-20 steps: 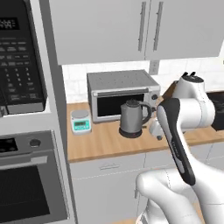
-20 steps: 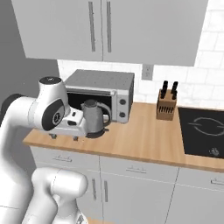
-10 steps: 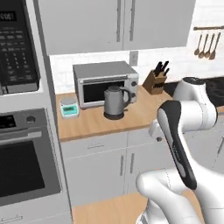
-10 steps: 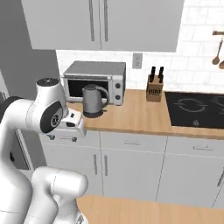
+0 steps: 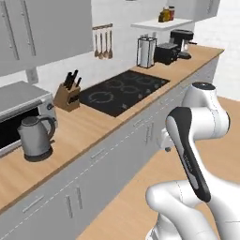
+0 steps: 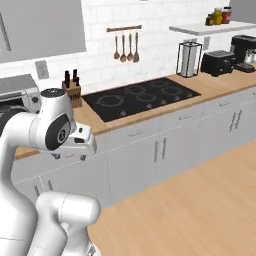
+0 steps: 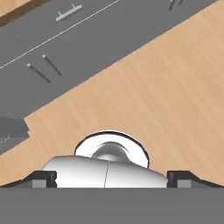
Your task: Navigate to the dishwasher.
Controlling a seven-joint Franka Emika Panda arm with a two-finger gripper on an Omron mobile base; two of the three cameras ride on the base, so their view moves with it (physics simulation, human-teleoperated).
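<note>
The dishwasher is out of view; the fronts under the counter are light grey cabinet doors (image 6: 160,155) with short handles. My gripper (image 6: 70,157) hangs at cabinet height in front of the counter, pointing down at the floor, and appears beside the arm as the gripper (image 5: 166,143) in the left base view. In the hand view its dark fingertips (image 7: 43,177) stand far apart over bare wooden floor, so the gripper (image 7: 112,179) is open and holds nothing.
A black cooktop (image 6: 140,95) sits mid-counter, with a knife block (image 5: 68,96), a kettle (image 5: 35,138) and a microwave (image 5: 18,112) to its left. A toaster (image 6: 220,62) and a coffee machine (image 6: 245,47) stand at the far end. Open wooden floor (image 6: 200,200) lies to the right.
The base has turned right, so the whole picture shifted: microwave and kettle slid far left, and the cooktop and far counter end came into view. The arm keeps its pose.
</note>
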